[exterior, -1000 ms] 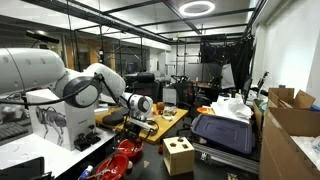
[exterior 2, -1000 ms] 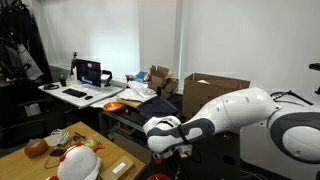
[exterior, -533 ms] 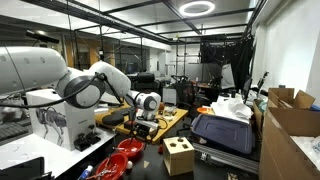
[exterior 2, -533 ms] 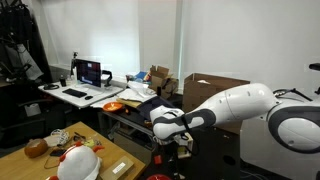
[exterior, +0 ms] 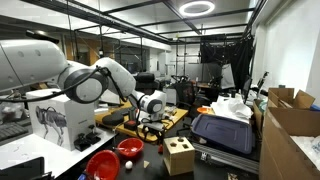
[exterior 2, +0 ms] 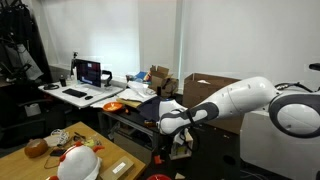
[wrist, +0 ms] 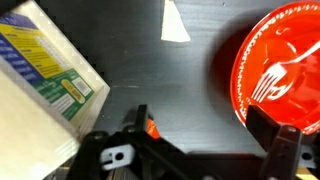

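My gripper (wrist: 203, 120) is open and empty, its two black fingers spread over a dark surface. A red plate (wrist: 280, 60) with a white plastic fork (wrist: 272, 80) on it lies just beyond the right finger. A white box with printed labels (wrist: 40, 80) lies off to the left. A small orange piece (wrist: 150, 128) shows by the left finger. In both exterior views the gripper (exterior: 152, 124) (exterior 2: 180, 141) hangs low at the end of the outstretched white arm, near a wooden table (exterior: 172, 117).
A pale wedge-shaped block (wrist: 174, 25) lies on the dark surface. Red bowls (exterior: 103, 163) and a wooden cube with holes (exterior: 179, 156) sit low in front. A dark case (exterior: 225, 132) and cardboard boxes (exterior: 290, 120) stand at the side. A desk holds a monitor (exterior 2: 90, 72).
The arm has stretched out and carried the gripper sideways, away from the base. The red bowls are still in view.
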`<action>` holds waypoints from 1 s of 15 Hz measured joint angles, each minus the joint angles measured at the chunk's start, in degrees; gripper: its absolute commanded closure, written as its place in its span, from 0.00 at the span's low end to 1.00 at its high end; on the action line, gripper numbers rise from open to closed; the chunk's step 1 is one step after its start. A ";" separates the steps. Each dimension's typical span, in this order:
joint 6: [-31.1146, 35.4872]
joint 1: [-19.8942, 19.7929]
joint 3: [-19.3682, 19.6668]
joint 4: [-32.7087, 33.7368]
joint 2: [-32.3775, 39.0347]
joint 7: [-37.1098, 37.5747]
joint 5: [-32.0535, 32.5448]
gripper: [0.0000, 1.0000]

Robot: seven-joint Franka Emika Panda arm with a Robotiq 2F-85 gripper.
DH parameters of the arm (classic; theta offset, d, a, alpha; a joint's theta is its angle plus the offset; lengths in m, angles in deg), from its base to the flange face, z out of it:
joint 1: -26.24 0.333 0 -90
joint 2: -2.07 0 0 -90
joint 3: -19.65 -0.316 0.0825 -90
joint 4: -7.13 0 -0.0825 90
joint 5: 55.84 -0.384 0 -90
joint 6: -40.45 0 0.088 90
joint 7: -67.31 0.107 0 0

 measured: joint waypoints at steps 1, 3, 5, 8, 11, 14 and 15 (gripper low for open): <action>3.53 -0.70 0.00 -2.11 -0.93 1.16 -0.43 0.00; 10.67 -2.10 0.00 -6.75 -2.97 3.34 -1.17 0.00; 17.25 -3.31 0.01 -11.42 -5.02 5.18 -1.59 0.00; 25.53 -4.92 0.01 -18.45 -8.12 7.10 -1.98 0.00; 29.61 -5.94 0.00 -25.49 -11.42 7.53 -2.10 0.00; 29.69 -6.44 -0.05 -32.71 -15.41 6.81 -2.10 0.00; 29.68 -6.57 -0.06 -35.18 -16.90 6.49 -2.10 0.00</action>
